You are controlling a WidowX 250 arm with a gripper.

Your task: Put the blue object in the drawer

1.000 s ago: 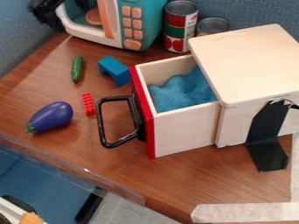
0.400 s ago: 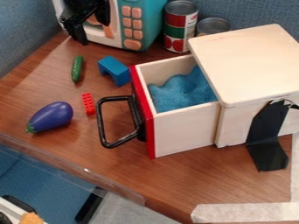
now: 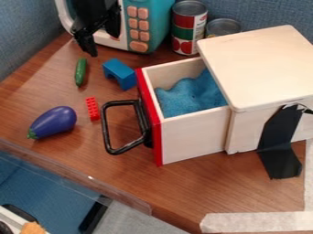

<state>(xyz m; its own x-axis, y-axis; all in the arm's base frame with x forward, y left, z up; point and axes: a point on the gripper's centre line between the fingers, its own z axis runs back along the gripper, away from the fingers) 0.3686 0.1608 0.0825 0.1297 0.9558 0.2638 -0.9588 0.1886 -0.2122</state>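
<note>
My gripper (image 3: 103, 45) hangs at the upper left in front of the toy microwave, its two fingers apart with nothing between them. Below and to the right of it, a blue arch-shaped block (image 3: 120, 74) lies on the table, just left of the drawer's red front. The drawer (image 3: 192, 137) is pulled out of its wooden box, with its black handle toward the left. A blue cloth-like piece (image 3: 188, 96) lies inside the drawer.
A green cucumber (image 3: 81, 72), a red brick (image 3: 92, 109) and a purple eggplant (image 3: 54, 122) lie left of the drawer. Cans (image 3: 189, 27) and the teal microwave (image 3: 155, 23) stand behind. The box lid (image 3: 260, 66) covers the drawer's right part.
From the top left corner, my gripper has come right and down across the microwave's front, nearer the blue block. The block, the drawer and the other objects have stayed put.
</note>
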